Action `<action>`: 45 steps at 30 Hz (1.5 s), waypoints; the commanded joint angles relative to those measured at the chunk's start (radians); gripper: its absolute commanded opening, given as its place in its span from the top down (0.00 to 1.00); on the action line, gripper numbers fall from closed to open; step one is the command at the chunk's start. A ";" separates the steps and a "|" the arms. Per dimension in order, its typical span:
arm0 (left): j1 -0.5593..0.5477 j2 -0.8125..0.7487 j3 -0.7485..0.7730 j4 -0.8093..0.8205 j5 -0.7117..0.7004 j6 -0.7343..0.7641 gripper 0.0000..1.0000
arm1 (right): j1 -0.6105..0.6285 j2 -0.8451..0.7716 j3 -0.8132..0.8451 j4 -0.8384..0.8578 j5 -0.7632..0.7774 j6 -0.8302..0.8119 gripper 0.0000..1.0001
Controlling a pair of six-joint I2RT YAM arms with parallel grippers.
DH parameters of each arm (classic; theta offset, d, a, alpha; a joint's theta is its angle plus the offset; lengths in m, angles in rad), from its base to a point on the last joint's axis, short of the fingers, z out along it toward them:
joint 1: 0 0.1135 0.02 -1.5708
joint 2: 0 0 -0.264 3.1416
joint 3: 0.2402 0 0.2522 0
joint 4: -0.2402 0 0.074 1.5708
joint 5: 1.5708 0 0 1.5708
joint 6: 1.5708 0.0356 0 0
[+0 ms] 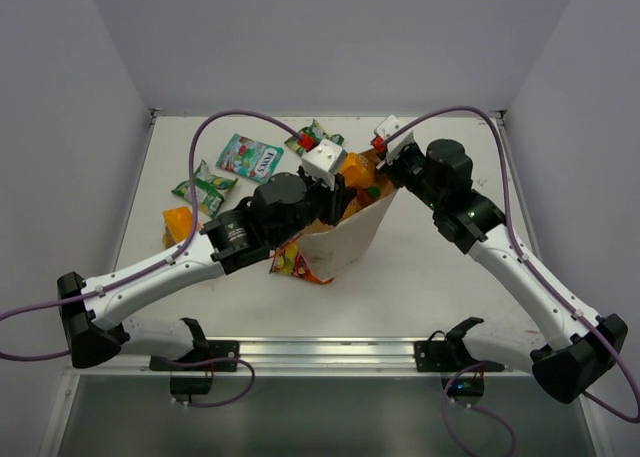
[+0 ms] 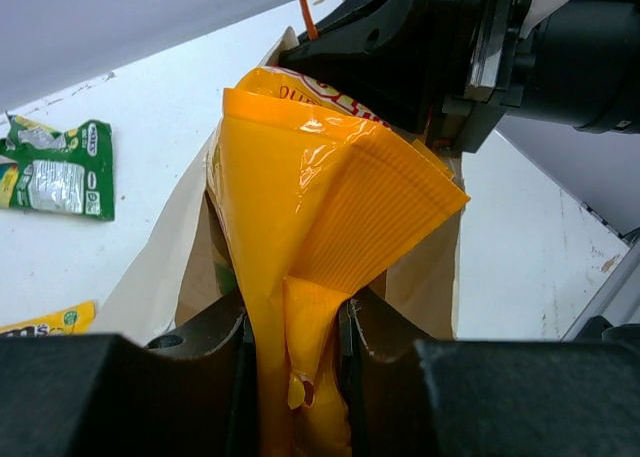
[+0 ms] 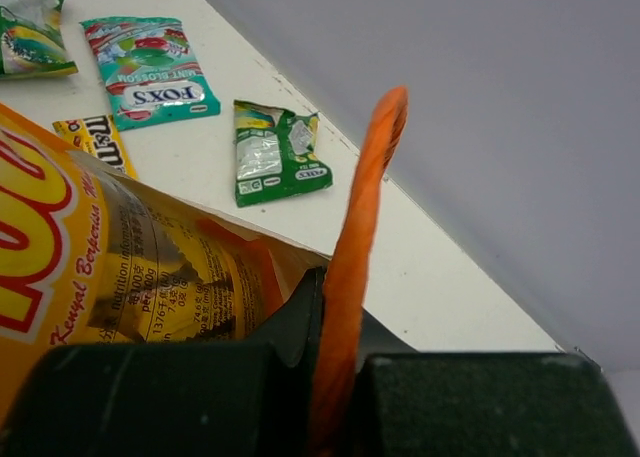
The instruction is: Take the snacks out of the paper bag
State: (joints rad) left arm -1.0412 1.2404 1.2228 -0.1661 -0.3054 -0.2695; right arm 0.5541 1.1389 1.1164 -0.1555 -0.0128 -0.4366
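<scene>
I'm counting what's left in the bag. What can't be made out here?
- Contents of the paper bag: top view, hidden by the left arm, right arm and orange bag.
- Orange bag's lower end: left wrist view, cut off by the bottom edge.
- Orange packet: top view, partly under the left arm.

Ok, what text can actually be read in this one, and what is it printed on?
"FOX'S", upside down: teal pouch.
"m&m": yellow packet.
"Kenyal Berperisa": orange bag; its big red letters are cut off and its fine print is too small.
Blurred: the label on the green packet.
No writing shows on the paper bag.
</scene>
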 commanded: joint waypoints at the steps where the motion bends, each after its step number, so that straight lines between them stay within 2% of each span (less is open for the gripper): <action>1: 0.003 0.009 0.147 0.270 0.003 -0.011 1.00 | -0.030 0.019 0.063 -0.161 0.102 0.027 1.00; 7: 0.003 0.095 0.103 0.358 0.047 -0.005 1.00 | 0.001 0.062 0.151 -0.188 0.079 0.016 1.00; 14: 0.003 0.208 0.165 0.196 0.077 0.030 1.00 | 0.006 0.052 0.134 -0.161 0.115 -0.010 1.00; 17: 0.003 0.220 0.117 0.198 0.074 0.006 1.00 | 0.006 0.035 0.137 -0.153 0.108 -0.010 1.00; 22: 0.003 0.173 0.099 0.220 0.051 0.001 1.00 | 0.001 0.045 0.100 -0.139 0.160 -0.045 1.00; 31: 0.004 0.012 0.262 0.036 -0.066 0.023 1.00 | -0.141 0.021 -0.056 -0.099 0.221 -0.011 1.00; 36: 0.004 -0.082 0.296 0.086 -0.087 0.061 1.00 | -0.157 0.022 -0.070 -0.099 0.304 0.024 1.00; 40: 0.004 -0.108 0.328 0.077 -0.259 0.105 1.00 | -0.174 0.010 -0.072 -0.099 0.332 0.062 1.00; 45: 0.007 -0.138 0.247 0.215 -0.264 0.124 1.00 | -0.181 -0.008 -0.066 -0.119 0.376 0.094 1.00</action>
State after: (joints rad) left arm -1.0351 1.1053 1.4853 -0.1463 -0.5102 -0.1818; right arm 0.3840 1.1702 1.0508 -0.2756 0.2939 -0.3901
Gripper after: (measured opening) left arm 0.285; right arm 0.022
